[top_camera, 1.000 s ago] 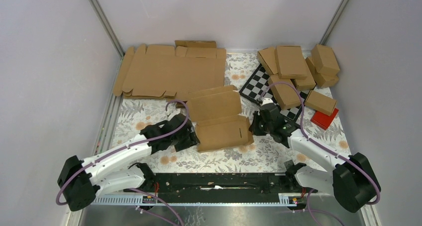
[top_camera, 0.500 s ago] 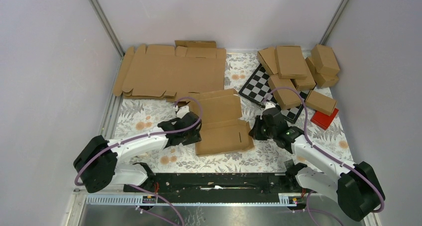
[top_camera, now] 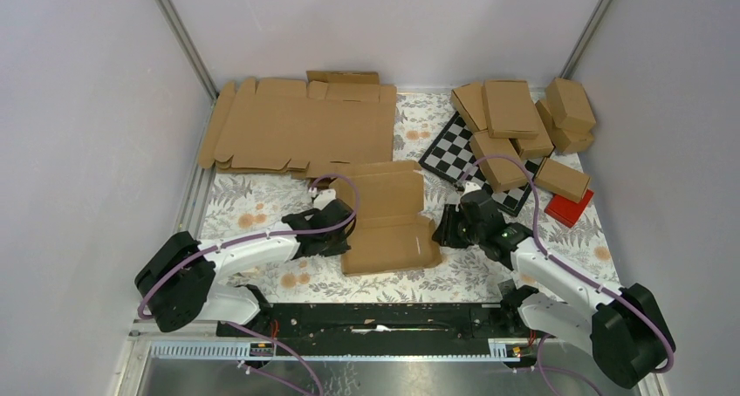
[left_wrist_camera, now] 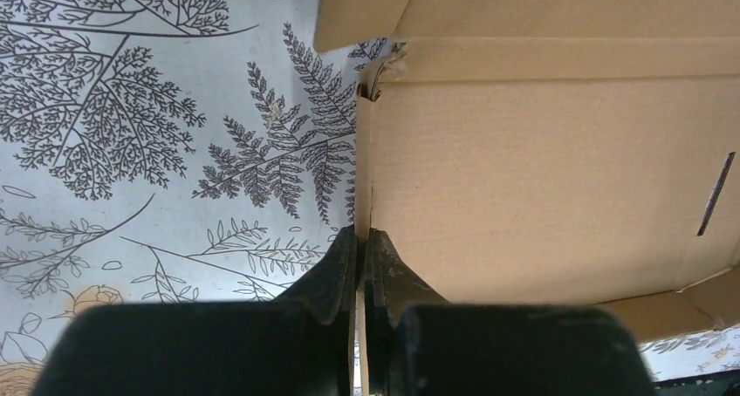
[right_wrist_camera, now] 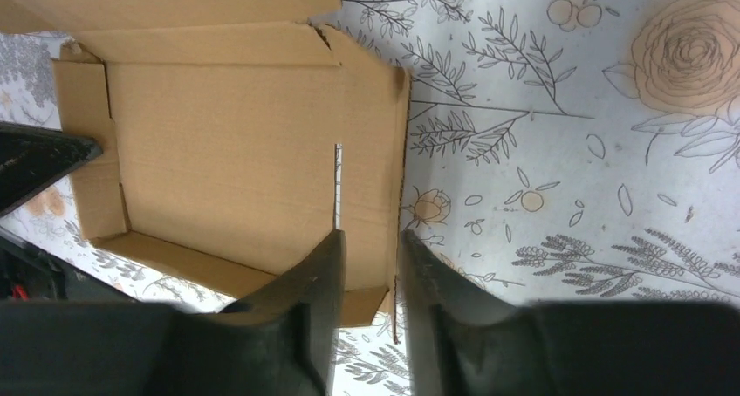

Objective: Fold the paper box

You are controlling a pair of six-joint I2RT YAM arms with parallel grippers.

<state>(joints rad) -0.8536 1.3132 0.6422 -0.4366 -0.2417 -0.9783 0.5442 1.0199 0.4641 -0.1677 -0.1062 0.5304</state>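
The paper box (top_camera: 388,217) lies part-folded near the middle of the flower-patterned surface (top_camera: 253,208), a little toward the near edge. Its inside faces up, and a slot is cut in its right part. The left claw (left_wrist_camera: 360,241) is closed on the box's left side flap, with the thin cardboard edge pinched between its 2 fingers. The right claw (right_wrist_camera: 371,239) stands at the box's right edge with its fingers a little apart. The right flap's edge runs into the gap, close to 1 finger and not clamped. Toward the far left corner lies a stack of flat cardboard blanks (top_camera: 301,130). Toward the far right corner sit a chequered board (top_camera: 449,147), a heap of folded boxes (top_camera: 515,121) and a red block (top_camera: 569,208).
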